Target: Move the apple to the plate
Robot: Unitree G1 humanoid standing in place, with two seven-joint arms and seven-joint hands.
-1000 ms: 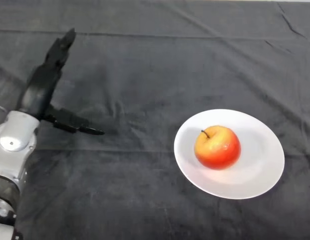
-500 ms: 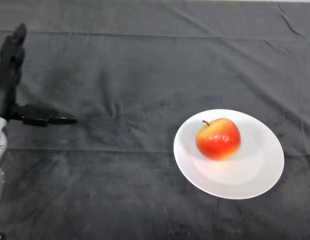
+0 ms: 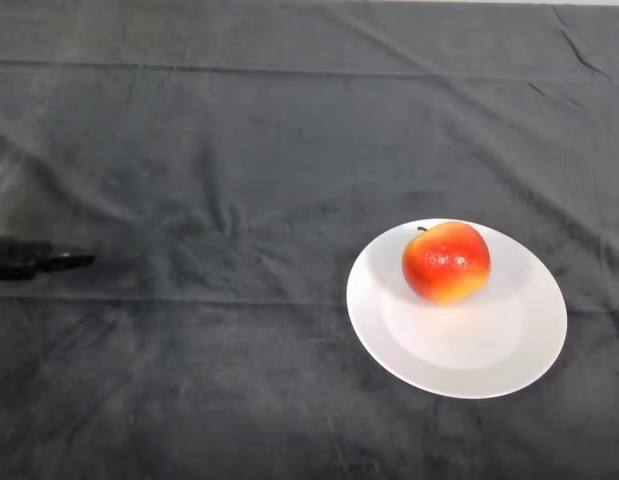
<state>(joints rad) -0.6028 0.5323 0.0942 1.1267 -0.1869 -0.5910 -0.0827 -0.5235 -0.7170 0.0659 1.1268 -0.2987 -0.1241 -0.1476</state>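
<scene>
A red and yellow apple rests on the white plate, in the plate's far half, its stem pointing away from me. The plate lies on the dark cloth at the right of the head view. Only a straight black part of my left hand shows at the left edge, lying low over the cloth and pointing right. It is far from the plate, holds nothing, and the remainder of the hand and arm is out of view.
The dark cloth covers the whole table, with soft creases across the middle and a fold line near the far edge.
My left arm has drawn back to the left and almost out of view. The apple has rolled a little toward the plate's far right side.
</scene>
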